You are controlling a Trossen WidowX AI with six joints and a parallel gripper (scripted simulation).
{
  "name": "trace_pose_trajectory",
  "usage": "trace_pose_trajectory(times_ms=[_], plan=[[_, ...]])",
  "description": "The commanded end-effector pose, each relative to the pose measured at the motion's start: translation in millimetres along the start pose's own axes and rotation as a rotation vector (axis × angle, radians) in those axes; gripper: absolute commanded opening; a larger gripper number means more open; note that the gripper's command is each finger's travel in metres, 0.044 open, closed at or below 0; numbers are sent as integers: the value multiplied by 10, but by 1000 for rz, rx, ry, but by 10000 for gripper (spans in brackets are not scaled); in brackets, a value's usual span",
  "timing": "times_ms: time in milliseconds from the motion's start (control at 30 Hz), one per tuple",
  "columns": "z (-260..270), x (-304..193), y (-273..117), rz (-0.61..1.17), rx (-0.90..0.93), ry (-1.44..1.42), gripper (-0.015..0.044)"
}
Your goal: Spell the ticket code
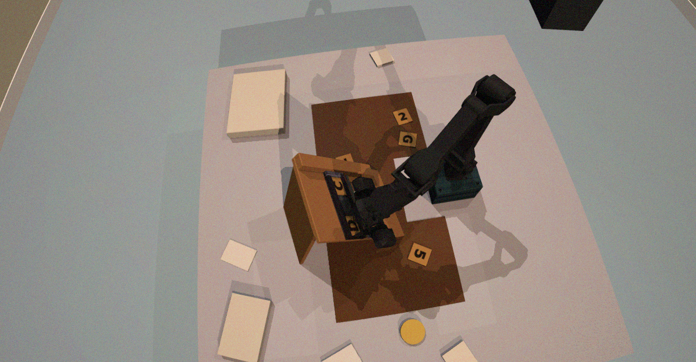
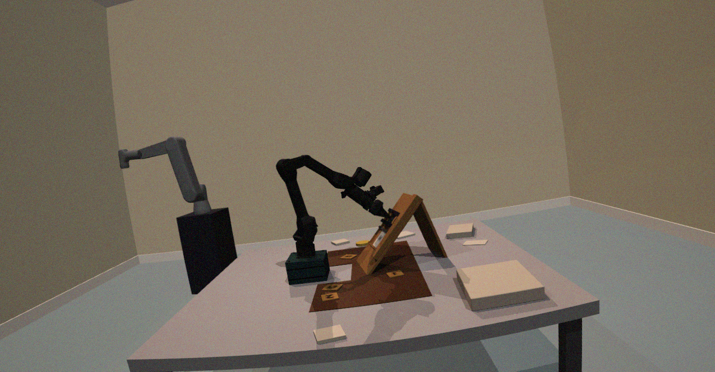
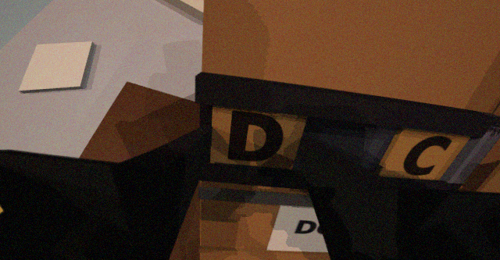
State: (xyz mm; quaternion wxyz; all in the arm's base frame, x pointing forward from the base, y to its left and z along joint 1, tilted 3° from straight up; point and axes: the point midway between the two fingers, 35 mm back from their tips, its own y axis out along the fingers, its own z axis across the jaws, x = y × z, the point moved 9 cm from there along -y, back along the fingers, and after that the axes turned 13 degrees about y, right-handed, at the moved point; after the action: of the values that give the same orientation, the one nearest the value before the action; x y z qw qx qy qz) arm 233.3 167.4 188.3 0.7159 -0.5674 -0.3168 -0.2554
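Observation:
The tilted wooden board (image 1: 314, 199) (image 2: 382, 254) (image 3: 351, 37) bears a dark letter rail (image 1: 337, 210) (image 3: 332, 101). A C tile (image 1: 338, 185) (image 3: 426, 156) sits in the rail near its right end in the wrist view. My gripper (image 2: 389, 217) (image 3: 256, 137) is shut on the D tile (image 1: 351, 225) (image 3: 255, 139), which lies within the rail's left end, with a gap between D and C. The ticket (image 3: 289, 236), below the rail, shows a D and part of another character; a finger hides the rest. A G tile (image 1: 407, 138) (image 2: 332, 286) and a 5 tile (image 1: 419, 254) (image 2: 348, 256) lie on the mat.
A tile (image 1: 402, 116) (image 2: 329, 296) reading N or 2 lies beside the G. Another tile (image 1: 344, 158) (image 2: 395, 273) is partly hidden behind the board in the top view. Pale blocks (image 1: 258, 101) (image 2: 500, 282) and a yellow disc (image 1: 412, 331) stand around the brown mat (image 1: 360, 292).

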Motion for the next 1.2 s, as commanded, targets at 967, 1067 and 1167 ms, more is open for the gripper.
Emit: trace_pose_trajectory(times_ms=[967,1067,1167], plan=[[-197,47,1,-2,0,-1,0],[-214,52,1,-2,0,-2,0],[-231,56,1,-2,0,-2,0]])
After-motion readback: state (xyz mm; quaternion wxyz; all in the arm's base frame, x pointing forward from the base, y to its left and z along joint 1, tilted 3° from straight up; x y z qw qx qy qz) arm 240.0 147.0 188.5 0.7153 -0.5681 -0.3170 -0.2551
